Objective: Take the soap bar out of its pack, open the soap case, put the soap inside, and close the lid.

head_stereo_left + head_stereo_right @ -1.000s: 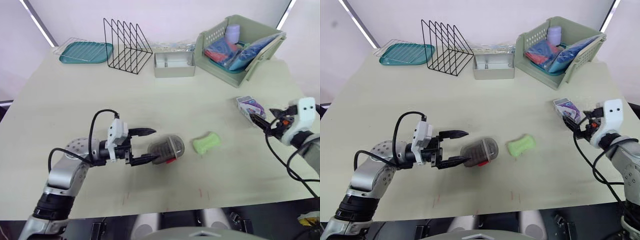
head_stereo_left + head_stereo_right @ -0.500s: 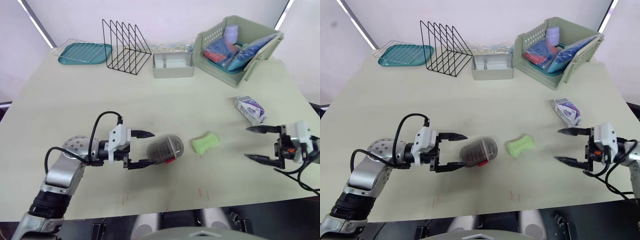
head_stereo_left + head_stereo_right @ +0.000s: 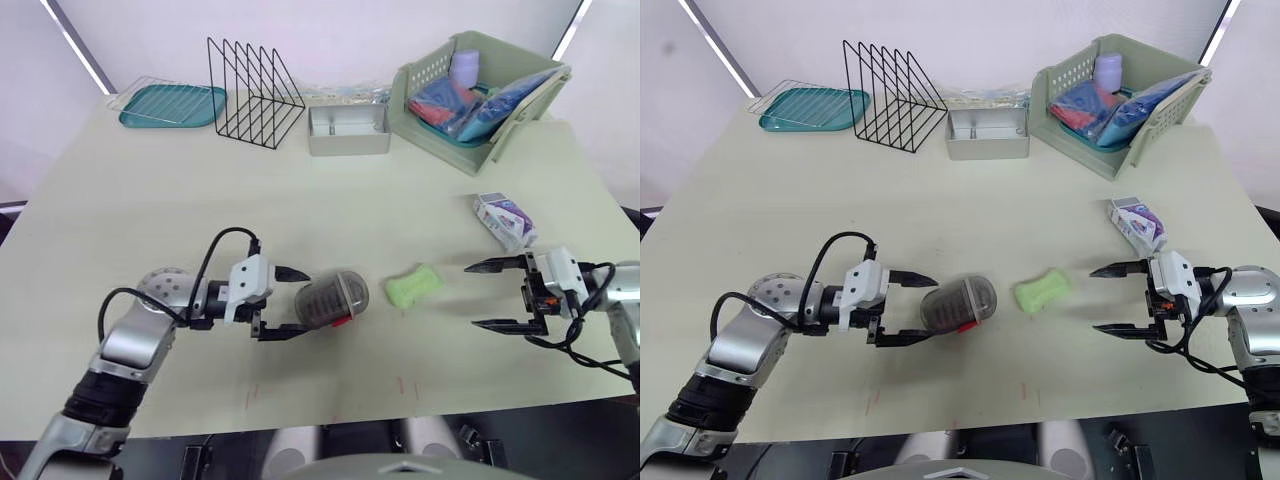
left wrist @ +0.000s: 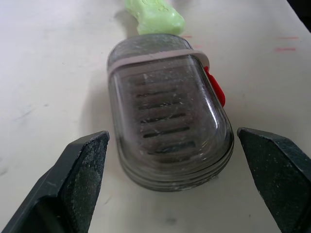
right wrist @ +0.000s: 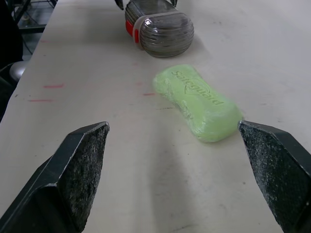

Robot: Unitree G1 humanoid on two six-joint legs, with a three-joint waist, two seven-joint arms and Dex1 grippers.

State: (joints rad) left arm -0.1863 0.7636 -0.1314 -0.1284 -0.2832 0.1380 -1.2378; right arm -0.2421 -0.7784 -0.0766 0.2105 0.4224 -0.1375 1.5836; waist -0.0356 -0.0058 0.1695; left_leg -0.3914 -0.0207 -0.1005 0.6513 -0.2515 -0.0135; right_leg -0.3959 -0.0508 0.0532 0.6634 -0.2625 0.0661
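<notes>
Apparently empty, the closed soap case [image 4: 167,126] lies near the bare soap [image 5: 197,102].

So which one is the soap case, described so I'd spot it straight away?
On the pale table, look at the near side. The soap case lies just ahead of the left gripper, with the green soap bar on its other side. It alone is a smoky, see-through rounded box with a red clasp.

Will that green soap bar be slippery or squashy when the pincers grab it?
Probably stiff: the soap bar holds a crisp embossed logo. Its waisted, rounded sides may let it slip or twist. It lies flat, so rolling seems unlikely.
</notes>
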